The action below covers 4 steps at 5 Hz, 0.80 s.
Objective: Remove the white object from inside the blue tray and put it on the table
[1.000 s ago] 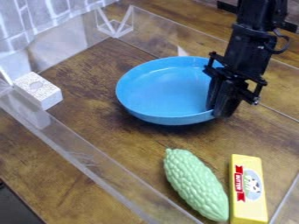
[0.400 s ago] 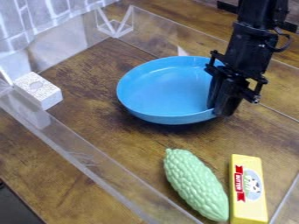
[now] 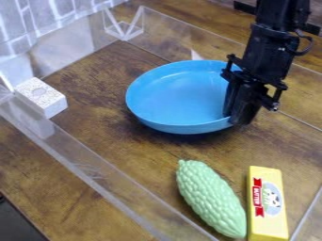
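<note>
Current step, apparently: pickup. The claw (image 3: 234, 113) is clenched at the blue tray's (image 3: 176, 98) edge; contents hidden. Next: confirm grip, lift, transfer to table (image 3: 94, 135).

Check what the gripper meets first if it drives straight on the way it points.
Likely the right side of the blue tray: the gripper points down and slightly left in the picture, jaws at the rim. Depth is unclear; it may already touch.
</note>
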Motion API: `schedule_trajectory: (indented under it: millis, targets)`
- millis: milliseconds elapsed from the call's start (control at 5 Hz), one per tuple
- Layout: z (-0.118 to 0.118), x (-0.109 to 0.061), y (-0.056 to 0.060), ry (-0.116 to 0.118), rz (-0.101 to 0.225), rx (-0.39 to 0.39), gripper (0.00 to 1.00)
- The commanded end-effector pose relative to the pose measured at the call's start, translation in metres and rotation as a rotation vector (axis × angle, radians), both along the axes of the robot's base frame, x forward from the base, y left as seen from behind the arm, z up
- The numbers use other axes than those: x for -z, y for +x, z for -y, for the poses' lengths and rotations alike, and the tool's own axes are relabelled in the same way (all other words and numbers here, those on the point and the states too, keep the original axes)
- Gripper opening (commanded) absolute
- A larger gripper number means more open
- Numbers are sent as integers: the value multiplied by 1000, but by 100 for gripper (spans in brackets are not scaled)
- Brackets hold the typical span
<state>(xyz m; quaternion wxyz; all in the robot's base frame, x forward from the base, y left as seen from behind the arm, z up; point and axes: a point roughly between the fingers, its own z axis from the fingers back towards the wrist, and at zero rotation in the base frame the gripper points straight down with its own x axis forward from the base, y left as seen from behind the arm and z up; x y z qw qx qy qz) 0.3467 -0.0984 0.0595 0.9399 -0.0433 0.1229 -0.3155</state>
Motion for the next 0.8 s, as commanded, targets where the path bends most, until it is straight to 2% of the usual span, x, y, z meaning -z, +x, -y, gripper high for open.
schedule_trajectory:
  millis: [0, 600]
  targets:
    - [4, -39, 16, -61, 143, 86, 0]
    - [3, -44, 17, -77, 164, 125, 0]
